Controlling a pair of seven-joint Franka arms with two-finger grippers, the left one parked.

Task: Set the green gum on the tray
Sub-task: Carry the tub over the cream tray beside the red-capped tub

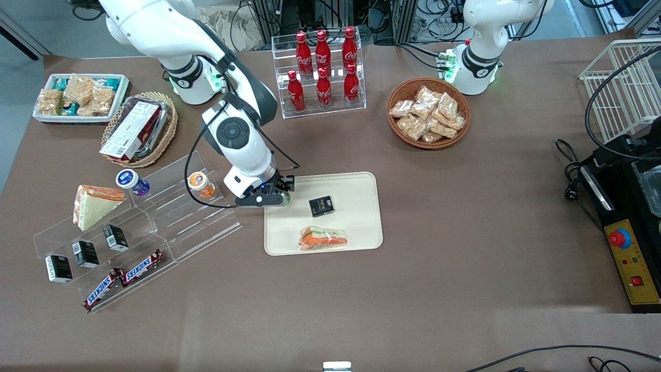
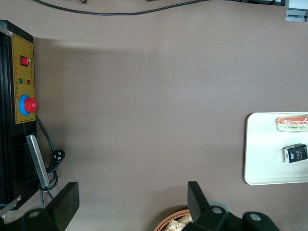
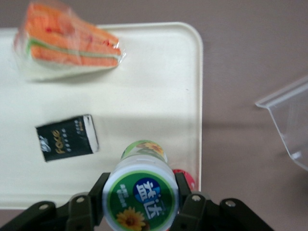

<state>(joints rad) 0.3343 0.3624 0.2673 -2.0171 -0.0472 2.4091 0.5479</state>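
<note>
The green gum [image 3: 140, 199], a small bottle with a white cap and a round green label, is upright between the fingers [image 3: 185, 198] of my right gripper [image 3: 140, 192], which is shut on it. The bottle is over the cream-beige tray [image 3: 144, 91], at the corner nearest the clear display stand. I cannot tell whether its base touches the tray. In the front view the gripper [image 1: 281, 198] sits at that same corner of the tray [image 1: 356, 182], and the gum [image 1: 285, 200] shows only as a sliver of green under the hand.
On the tray lie a wrapped sandwich [image 1: 324, 238] and a black packet [image 1: 321, 205]. A small red round thing [image 3: 186, 177] peeks out beside the gum. The clear stand [image 1: 170, 206] carries an orange-labelled bottle [image 1: 200, 184]. A cola rack [image 1: 323, 67] and snack basket [image 1: 428, 111] stand farther from the camera.
</note>
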